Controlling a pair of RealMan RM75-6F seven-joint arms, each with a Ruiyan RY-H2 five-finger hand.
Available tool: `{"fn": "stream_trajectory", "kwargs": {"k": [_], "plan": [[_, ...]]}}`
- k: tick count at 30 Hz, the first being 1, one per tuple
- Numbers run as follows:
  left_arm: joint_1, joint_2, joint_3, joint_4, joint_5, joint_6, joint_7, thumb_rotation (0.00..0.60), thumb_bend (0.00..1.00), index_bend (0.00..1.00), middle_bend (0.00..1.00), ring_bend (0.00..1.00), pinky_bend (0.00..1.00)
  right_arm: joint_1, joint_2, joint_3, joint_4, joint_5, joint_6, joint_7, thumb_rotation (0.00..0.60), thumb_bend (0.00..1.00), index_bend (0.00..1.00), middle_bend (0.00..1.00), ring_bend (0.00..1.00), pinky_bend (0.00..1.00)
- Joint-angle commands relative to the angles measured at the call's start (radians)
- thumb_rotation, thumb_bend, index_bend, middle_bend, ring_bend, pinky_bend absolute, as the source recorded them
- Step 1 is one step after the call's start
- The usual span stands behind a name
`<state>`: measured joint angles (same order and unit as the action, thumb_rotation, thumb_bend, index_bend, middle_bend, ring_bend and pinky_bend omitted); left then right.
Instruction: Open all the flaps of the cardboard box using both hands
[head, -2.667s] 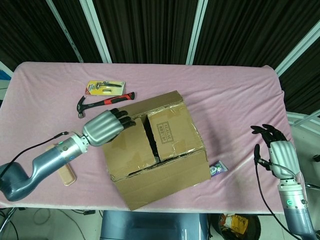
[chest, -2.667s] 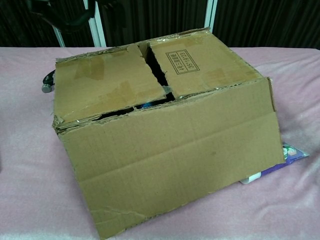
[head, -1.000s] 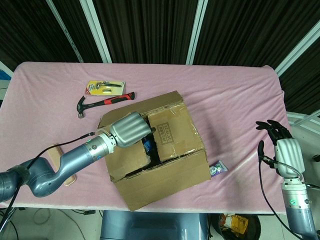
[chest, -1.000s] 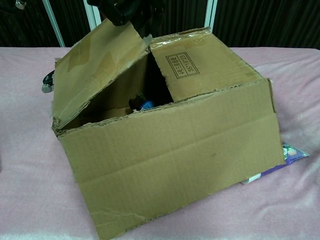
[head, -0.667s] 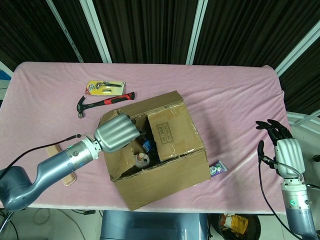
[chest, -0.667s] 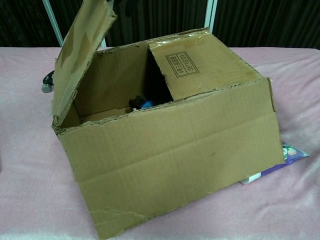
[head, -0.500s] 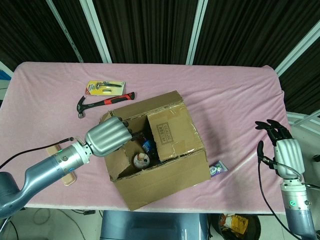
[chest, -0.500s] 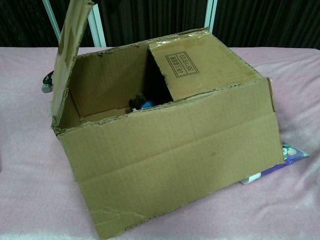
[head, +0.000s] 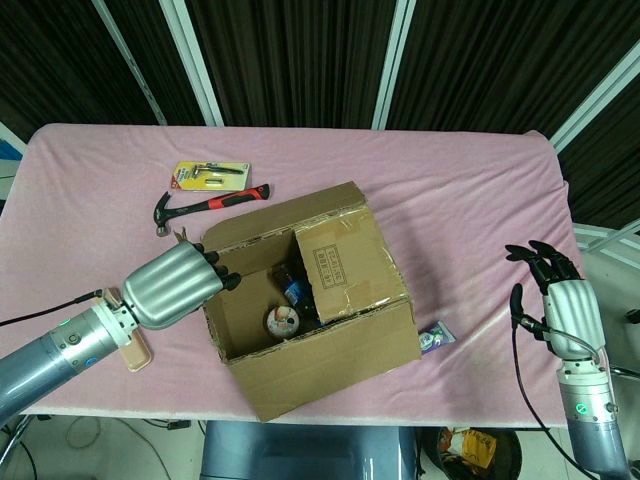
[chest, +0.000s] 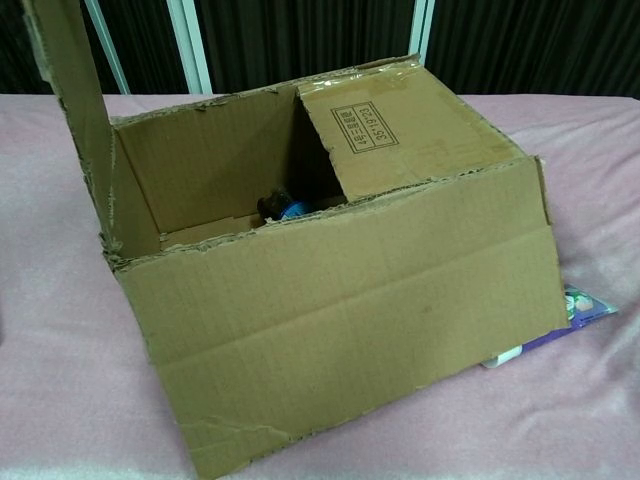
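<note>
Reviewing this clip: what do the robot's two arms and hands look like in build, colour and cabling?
Both hands have a ribbed, silver-grey metallic back shell and black fingers: the left hand and the right hand. Each sits on a rounded grey-blue forearm with a lighter silver wrist section. A small green light shows on each forearm, and a thin black cable runs loosely alongside each arm. No lettering is legible.

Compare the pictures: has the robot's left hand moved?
Yes. The left hand has swung outward to the left, from above the box to beside its left wall.
</note>
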<state>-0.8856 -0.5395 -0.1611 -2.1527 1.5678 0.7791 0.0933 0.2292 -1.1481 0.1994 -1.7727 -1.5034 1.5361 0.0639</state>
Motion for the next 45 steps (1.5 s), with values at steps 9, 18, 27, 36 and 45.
{"fn": "stream_trajectory", "kwargs": {"k": [9,18,27,36,45], "plan": [[0.149,0.118,0.058,-0.005,0.211,0.138,-0.144,0.6,1.0,0.43,0.62,0.49,0.6,-0.002,0.002,-0.001,-0.008,-0.007,0.001,-0.003,0.6,0.69,0.22,0.35,0.18,0.24],[0.253,0.126,0.113,0.029,0.298,0.203,-0.206,0.6,1.0,0.43,0.62,0.49,0.6,-0.002,0.002,-0.007,-0.014,-0.016,-0.004,-0.011,0.6,0.69,0.22,0.35,0.18,0.24],[0.411,-0.024,0.144,0.114,0.237,0.398,-0.181,0.6,0.56,0.35,0.47,0.36,0.49,-0.001,0.002,-0.015,-0.013,-0.018,-0.019,-0.021,0.6,0.68,0.22,0.35,0.18,0.24],[0.646,-0.357,0.133,0.271,0.063,0.751,-0.048,0.6,0.19,0.11,0.04,0.01,0.09,0.024,0.01,-0.036,-0.003,-0.061,-0.061,-0.076,0.6,0.51,0.22,0.31,0.18,0.24],[0.755,-0.582,0.122,0.53,0.016,0.903,-0.058,0.6,0.19,0.0,0.0,0.0,0.05,0.157,0.086,-0.02,0.024,-0.177,-0.204,-0.155,0.6,0.58,0.22,0.2,0.1,0.24]]}}
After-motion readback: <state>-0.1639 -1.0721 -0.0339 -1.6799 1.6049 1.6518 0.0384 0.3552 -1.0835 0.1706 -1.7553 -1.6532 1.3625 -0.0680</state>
